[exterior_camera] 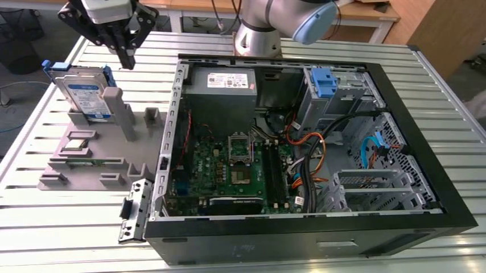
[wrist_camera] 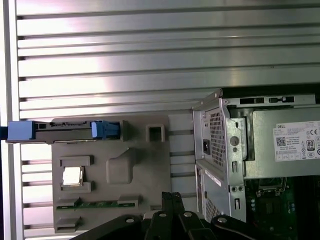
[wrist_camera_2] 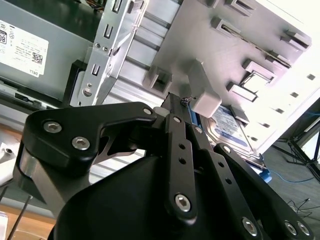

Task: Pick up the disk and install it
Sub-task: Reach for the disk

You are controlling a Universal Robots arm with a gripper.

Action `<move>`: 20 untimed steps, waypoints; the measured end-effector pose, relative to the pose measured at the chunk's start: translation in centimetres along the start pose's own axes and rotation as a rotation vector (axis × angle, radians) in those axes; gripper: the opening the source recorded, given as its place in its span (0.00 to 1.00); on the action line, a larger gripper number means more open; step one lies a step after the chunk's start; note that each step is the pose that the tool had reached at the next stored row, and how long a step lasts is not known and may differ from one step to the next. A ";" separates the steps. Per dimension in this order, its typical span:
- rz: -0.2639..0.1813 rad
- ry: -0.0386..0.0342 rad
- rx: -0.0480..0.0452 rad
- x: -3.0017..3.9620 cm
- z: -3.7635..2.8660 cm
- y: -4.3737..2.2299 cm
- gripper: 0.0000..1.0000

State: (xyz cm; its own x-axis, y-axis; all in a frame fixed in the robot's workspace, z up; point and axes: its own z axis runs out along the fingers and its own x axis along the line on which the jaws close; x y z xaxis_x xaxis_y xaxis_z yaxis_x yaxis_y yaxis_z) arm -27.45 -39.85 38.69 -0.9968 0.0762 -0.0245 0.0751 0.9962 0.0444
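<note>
The disk point(exterior_camera: 85, 95) stands upright on its edge in a slot at the far end of a grey fixture plate point(exterior_camera: 95, 170), at the exterior view's left. It is silver with a blue-and-white label and blue side rails. In the first wrist view the disk point(wrist_camera: 65, 131) shows edge-on, and in the second wrist view its label point(wrist_camera_2: 231, 126) peeks out behind the fingers. My gripper point(exterior_camera: 126, 60) hangs above the fixture, just to the right of the disk's top and apart from it. The gripper point(wrist_camera_2: 178, 100) point(wrist_camera: 170, 196) is shut with nothing between its fingers.
An open computer case point(exterior_camera: 425, 170) lies to the right of the fixture, with a grey power-supply box point(exterior_camera: 231, 82), a motherboard point(exterior_camera: 227, 165) and a blue bracket point(exterior_camera: 325, 84) in its drive bay. The fixture also holds a chip point(exterior_camera: 74, 145). The slatted metal table point(exterior_camera: 61, 227) surrounds everything.
</note>
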 end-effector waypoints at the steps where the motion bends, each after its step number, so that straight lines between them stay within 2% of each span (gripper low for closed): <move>1: 0.000 0.0001 0.0001 0.19 0.00 -0.01 0.10; 20: 0.000 -0.0001 0.0000 2.86 0.10 -0.22 0.10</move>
State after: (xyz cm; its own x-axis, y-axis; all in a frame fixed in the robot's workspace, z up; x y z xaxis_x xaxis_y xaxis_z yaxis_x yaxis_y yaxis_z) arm -30.31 -39.85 38.51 -0.9968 0.0762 -0.0246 0.0750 0.9962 0.0444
